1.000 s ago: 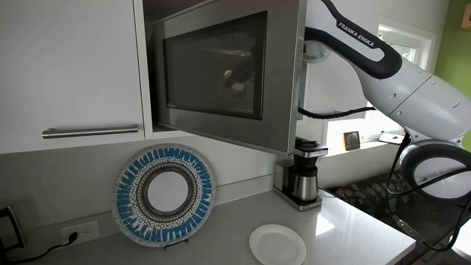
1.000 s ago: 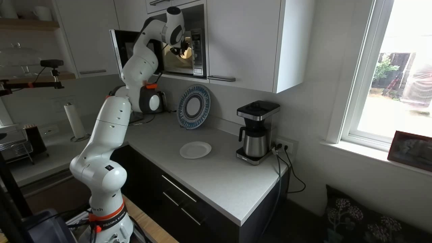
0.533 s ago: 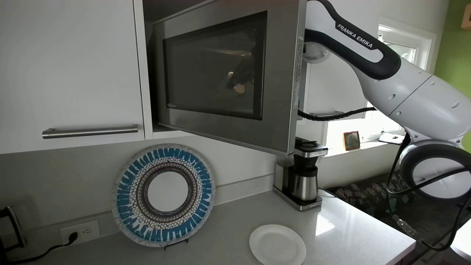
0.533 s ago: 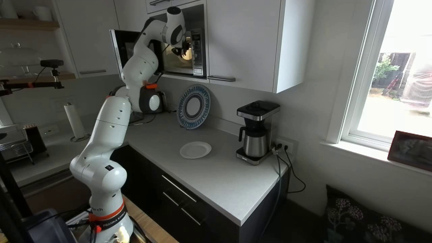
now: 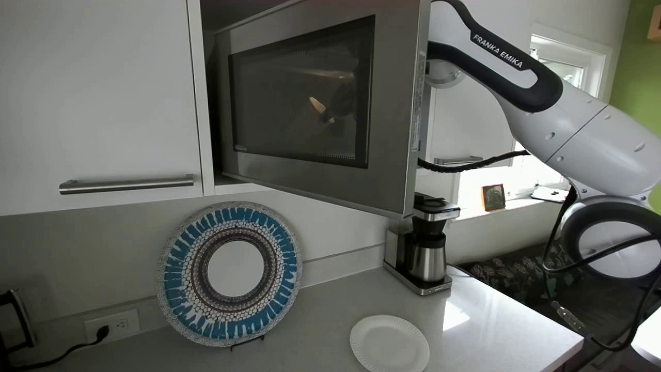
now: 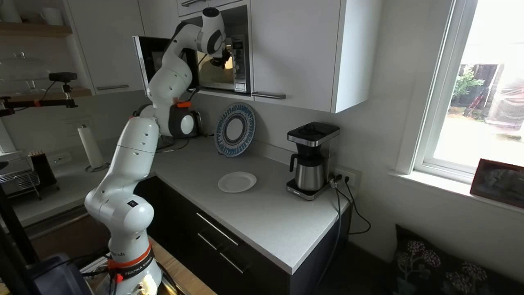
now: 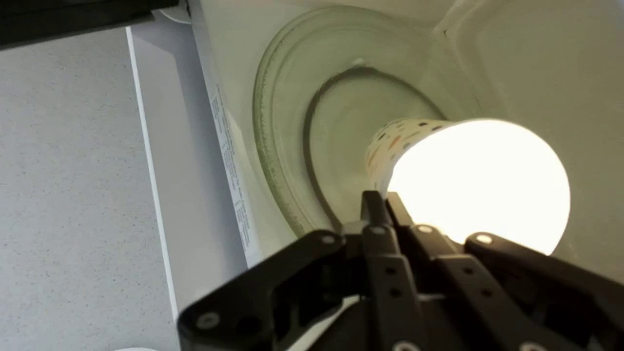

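Claw drew its fingers together since a second earlier | clenched, apparently pinching rim of confetti-patterned cup | cup was right of centre in wrist view, over glass turntable | seemed light, thin, crushable; rim offered best hold

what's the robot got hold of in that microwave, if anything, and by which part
A speckled cup, apparently by its rim: the jaws look closed with its edge between them.
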Motion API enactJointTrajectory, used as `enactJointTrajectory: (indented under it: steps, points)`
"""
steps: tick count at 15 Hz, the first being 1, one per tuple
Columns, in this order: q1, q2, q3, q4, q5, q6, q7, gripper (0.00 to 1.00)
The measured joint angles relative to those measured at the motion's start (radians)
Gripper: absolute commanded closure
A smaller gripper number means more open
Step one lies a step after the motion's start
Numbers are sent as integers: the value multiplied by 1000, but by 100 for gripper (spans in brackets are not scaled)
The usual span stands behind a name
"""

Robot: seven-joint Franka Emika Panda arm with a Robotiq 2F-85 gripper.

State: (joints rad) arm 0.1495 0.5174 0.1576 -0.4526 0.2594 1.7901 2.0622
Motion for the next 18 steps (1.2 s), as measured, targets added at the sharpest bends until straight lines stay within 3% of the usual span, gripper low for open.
enactJointTrajectory:
  steps: [5, 11, 18]
  points:
    - [9, -8, -9, 0, -39, -17, -45, 99]
    - [55, -49, -47, 0, -134, -130, -59, 96]
    - [60, -55, -57, 1, -141, -135, -60, 99]
